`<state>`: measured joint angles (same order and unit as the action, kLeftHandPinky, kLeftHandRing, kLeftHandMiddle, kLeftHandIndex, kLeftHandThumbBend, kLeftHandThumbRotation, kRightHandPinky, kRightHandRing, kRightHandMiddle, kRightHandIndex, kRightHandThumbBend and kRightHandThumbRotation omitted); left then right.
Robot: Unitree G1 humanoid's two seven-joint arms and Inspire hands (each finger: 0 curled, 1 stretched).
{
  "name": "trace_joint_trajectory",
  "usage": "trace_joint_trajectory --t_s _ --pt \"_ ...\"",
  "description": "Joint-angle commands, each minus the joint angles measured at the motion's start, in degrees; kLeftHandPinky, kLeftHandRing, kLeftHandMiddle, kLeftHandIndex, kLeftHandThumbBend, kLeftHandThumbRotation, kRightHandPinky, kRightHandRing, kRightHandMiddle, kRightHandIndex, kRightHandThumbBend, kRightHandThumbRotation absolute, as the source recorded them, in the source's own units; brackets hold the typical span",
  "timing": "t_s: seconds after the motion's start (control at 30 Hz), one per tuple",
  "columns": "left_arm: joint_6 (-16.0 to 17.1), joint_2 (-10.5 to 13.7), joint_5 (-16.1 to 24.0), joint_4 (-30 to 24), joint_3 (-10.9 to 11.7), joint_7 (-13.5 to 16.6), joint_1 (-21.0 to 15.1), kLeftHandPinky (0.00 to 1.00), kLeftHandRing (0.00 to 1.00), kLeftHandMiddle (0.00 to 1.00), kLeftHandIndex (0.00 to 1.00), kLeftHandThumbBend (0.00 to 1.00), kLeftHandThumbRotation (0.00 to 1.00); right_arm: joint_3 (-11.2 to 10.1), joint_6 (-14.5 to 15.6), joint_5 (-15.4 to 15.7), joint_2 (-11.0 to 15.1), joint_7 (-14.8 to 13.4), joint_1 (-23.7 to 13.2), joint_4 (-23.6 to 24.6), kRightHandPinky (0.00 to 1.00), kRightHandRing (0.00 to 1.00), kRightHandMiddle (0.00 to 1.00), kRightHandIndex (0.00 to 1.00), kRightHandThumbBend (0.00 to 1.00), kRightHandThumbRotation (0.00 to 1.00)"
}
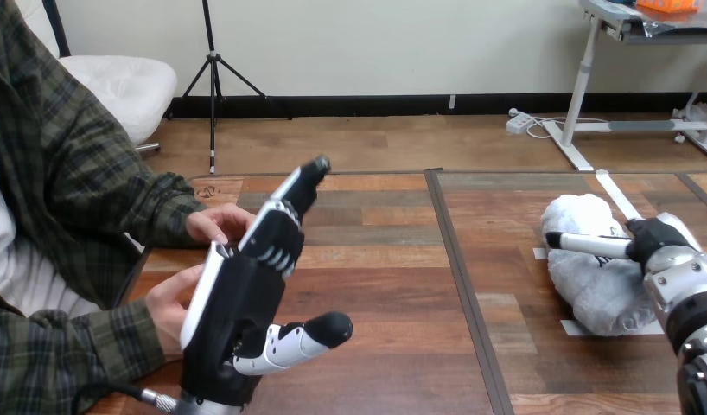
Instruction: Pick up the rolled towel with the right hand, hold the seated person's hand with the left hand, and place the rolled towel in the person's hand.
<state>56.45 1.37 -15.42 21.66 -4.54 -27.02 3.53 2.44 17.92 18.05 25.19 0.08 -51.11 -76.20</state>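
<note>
L robot hand (238, 303): raised at lower left of frame, fingers (285, 203) straight and pointing up-right, thumb (320, 333) splayed toward frame centre. It is open and holds nothing. I see it in front of both of the person's hands: upper hand (216, 223) just behind the fingers, lower hand (164, 311) beside its back edge. Contact w/ either: I cannot tell.

R robot hand (661, 246): at right edge of frame, over the right end of the towel (592, 290). Grip state: I cannot tell.

Towel lies on the counter (402, 285), mid-right of frame, over white tape marks (579, 328), well apart from the person's hands.
</note>
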Motion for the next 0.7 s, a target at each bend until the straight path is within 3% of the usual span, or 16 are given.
trace_joint_trajectory --t_s 0.0,0.2,0.3,0.43,0.5,0.53,0.67 --pt "3.0 0.3 -1.7 -4.7 -0.8 -1.0 -1.8 0.99 0.97 0.94 0.90 1.00 0.53 -0.6 -1.8 -0.9 -1.2 -1.2 -6.2 0.0 0.79 1.00 1.00 0.99 0.95 0.40" --pt "5.3 0.4 -2.6 -5.0 -0.8 -1.5 -1.1 0.97 0.96 0.94 0.90 1.00 0.54 0.3 -2.5 0.1 -1.3 -1.0 -5.5 -0.6 0.84 1.00 1.00 1.00 0.94 0.39" --pt "5.7 1.1 -3.1 -5.9 -1.0 -1.8 -0.5 0.96 0.95 0.93 0.89 1.00 0.55 2.4 -2.4 2.2 -1.3 -0.8 -5.3 -0.8 0.85 1.00 1.00 1.00 0.95 0.41" --pt "6.5 1.6 -4.0 -6.8 -1.5 -2.3 0.0 0.94 0.95 0.93 0.90 1.00 0.56 1.0 -2.7 0.7 -1.7 -1.6 -4.8 -0.9 0.86 1.00 1.00 1.00 0.95 0.41" --pt "7.0 1.7 -4.4 -7.0 -1.6 -2.5 0.1 0.94 0.94 0.93 0.90 1.00 0.56 1.1 -2.9 0.7 -1.8 -1.8 -4.6 -1.0 0.86 1.00 1.00 1.00 0.95 0.40" --pt "7.3 1.8 -4.9 -7.1 -1.8 -2.7 0.1 0.94 0.94 0.93 0.90 1.00 0.56 2.2 -2.4 1.6 -2.0 -1.8 -4.6 -1.0 0.86 1.00 1.00 1.00 0.95 0.40" --pt "7.3 1.9 -6.3 -8.2 -2.3 -3.1 0.6 0.93 0.94 0.93 0.90 1.00 0.57 4.7 -1.7 3.9 -2.4 -1.6 -4.3 -1.4 0.74 0.98 0.99 1.00 0.96 0.45"
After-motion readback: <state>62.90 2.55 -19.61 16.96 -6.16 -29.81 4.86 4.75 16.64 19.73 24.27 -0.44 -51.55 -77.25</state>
